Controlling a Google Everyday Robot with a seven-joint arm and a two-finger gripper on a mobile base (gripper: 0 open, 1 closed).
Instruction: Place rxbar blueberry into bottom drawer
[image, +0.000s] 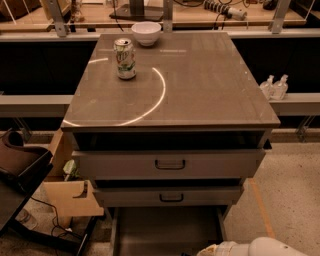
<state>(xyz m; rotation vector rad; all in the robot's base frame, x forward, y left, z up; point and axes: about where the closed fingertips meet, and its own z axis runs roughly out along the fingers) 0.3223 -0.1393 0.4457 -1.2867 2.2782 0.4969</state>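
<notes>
The bottom drawer (165, 227) is pulled out below the two handled drawers, and its dark interior shows no contents. My white arm (270, 247) reaches in from the bottom right, and its end (212, 249) is at the drawer's front right corner. The gripper itself is below the bottom edge of the view. The rxbar blueberry is out of view.
A green-and-white soda can (125, 59) and a white bowl (146, 33) stand at the back left of the cabinet top (200, 90). Cardboard boxes (70, 195) and a dark chair (20, 170) sit left of the cabinet. Two small bottles (274, 86) are on the right ledge.
</notes>
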